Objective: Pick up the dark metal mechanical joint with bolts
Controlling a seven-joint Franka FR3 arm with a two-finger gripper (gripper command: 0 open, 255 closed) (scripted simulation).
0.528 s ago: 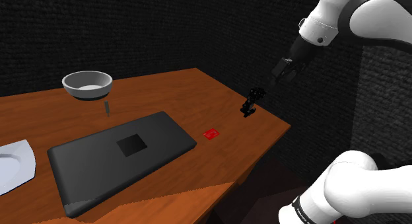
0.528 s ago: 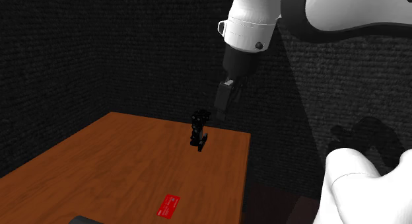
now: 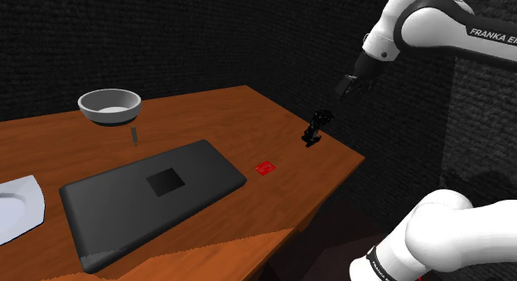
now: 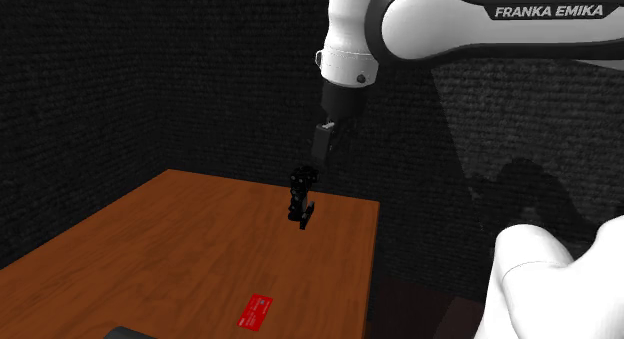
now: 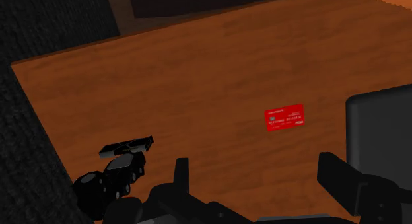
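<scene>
Progress: nothing is grasped yet; the task is judged to be at the approach, with descent, closing and lifting left.
Pincer: spread wide and empty, hung above the joint and apart from it.
Mechanical joint: stood upright by the tabletop edge nearest the arm, close to the far corner.
Bowl: set near the far edge; nothing is seen inside.

The white arm bears the lettering "FRANKA EMIKA" on its side.
</scene>
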